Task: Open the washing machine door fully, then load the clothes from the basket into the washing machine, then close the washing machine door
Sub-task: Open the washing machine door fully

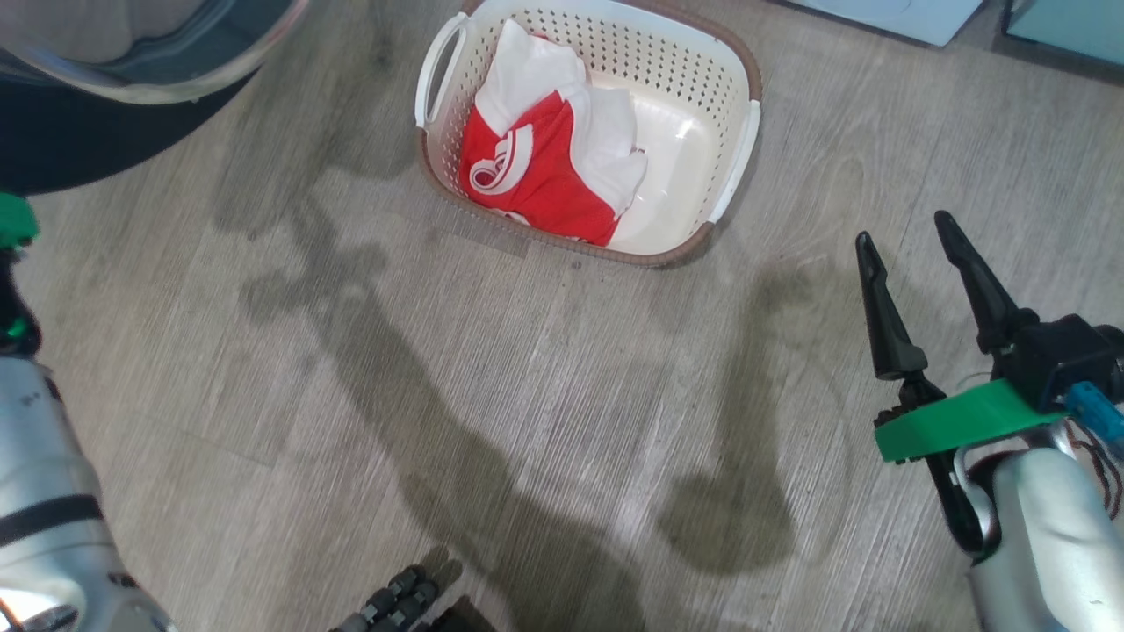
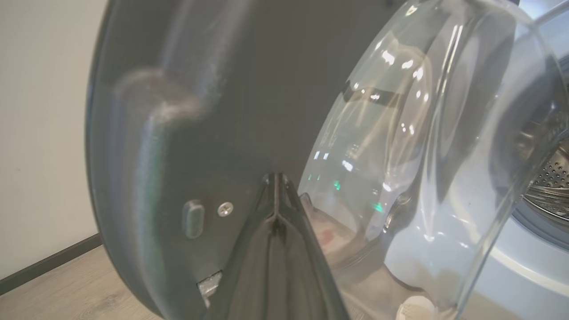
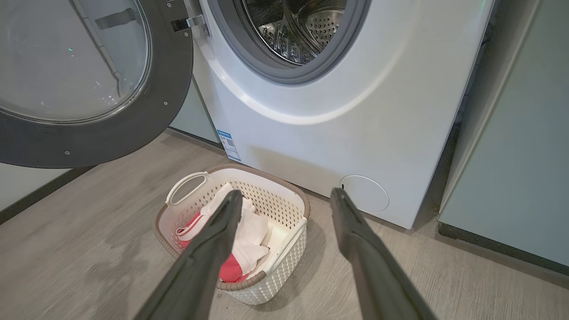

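The washing machine (image 3: 355, 111) stands with its drum opening (image 3: 293, 31) uncovered. Its door (image 3: 89, 138) is swung wide to the left, and the black rim and glass also show in the head view's top left (image 1: 88, 140). My left gripper (image 2: 275, 175) is shut and empty, its tips close against the door's dark inner face (image 2: 200, 111) beside the glass dome; I cannot tell if they touch. The basket (image 1: 694, 53) sits on the floor before the machine and holds the red and white clothes (image 1: 544, 167). My right gripper (image 1: 903, 226) hangs open and empty, right of the basket (image 3: 275, 275) and above the floor.
Pale teal cabinets (image 3: 511, 155) flank the machine's right side. A white wall with dark skirting (image 2: 44, 133) lies behind the open door. A round filter cover (image 3: 364, 193) sits low on the machine's front. Wood-look floor (image 1: 562, 421) spreads between me and the basket.
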